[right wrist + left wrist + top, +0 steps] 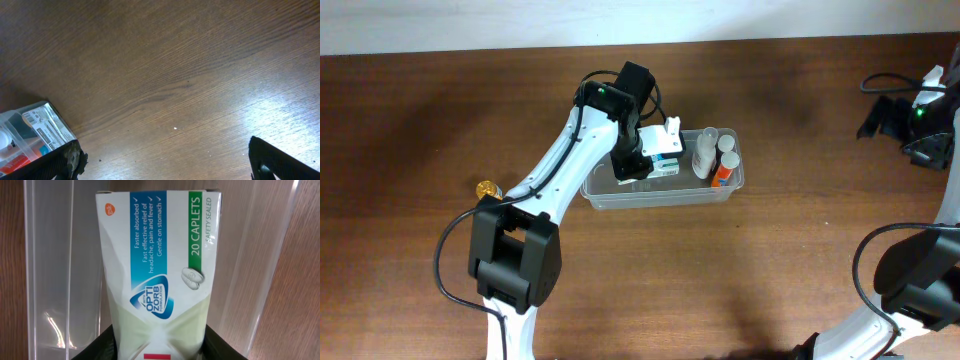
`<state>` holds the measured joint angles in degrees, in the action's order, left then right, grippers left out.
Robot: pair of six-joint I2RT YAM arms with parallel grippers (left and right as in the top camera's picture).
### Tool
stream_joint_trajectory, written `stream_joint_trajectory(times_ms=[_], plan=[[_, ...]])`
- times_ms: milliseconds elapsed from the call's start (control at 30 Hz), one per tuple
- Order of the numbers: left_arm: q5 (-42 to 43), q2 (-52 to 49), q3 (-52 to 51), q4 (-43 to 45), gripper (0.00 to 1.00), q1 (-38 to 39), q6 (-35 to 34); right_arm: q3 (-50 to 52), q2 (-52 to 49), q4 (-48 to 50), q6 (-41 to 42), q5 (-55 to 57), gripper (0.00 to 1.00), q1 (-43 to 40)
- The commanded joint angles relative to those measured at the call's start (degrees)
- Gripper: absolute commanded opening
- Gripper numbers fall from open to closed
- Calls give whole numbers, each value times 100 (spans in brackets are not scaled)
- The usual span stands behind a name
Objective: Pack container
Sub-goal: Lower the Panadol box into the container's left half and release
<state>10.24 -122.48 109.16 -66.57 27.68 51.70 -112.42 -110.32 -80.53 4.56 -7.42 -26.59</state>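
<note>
While my left gripper [160, 346] lets go of the caplet box [160, 255] within the container [660, 200], my right gripper [167, 167] hangs spread wide and empty, well away from it. That clear tub looks light, thin-walled and slippery; I'd grip its rim at a short end.

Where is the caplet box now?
In the overhead view, the caplet box is being released by the left gripper in the left half of the container, left of the two bottles.
</note>
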Motion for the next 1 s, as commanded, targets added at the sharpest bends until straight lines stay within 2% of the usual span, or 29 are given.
stream_joint_trajectory(times_ms=[0,33,67,167,233,500,767,800,833,900,967], plan=[[-26,44,-33,17,43,-11,199,-13,87,2,37,-31,98,-7],[-24,44,-33,17,43,-11,199,-13,87,2,37,-31,98,-7],[-26,44,-33,20,53,-11,199,-13,87,0,37,-31,98,-7],[-31,44,-33,22,73,-11,199,-13,87,0,37,-28,98,-7],[-105,44,-33,39,81,-11,199,-13,87,2,37,-31,98,-7],[-278,46,105,166,80,-9,129,-13,87,2,37,-31,98,-7],[-258,144,1259,4,83,-9,-1373,-13,87,0,37,-31,98,-7],[-258,170,1360,-61,84,-9,-1499,-13,87,2,37,-31,98,-7],[-260,262,1624,-319,93,-9,-1757,-13,87,0,37,-28,98,-7],[-260,374,1814,-557,98,-9,-1884,-13,87,2,37,-31,99,-7],[-260,529,1906,-693,99,-9,-1956,-13,87,0,37,-31,98,-7]])
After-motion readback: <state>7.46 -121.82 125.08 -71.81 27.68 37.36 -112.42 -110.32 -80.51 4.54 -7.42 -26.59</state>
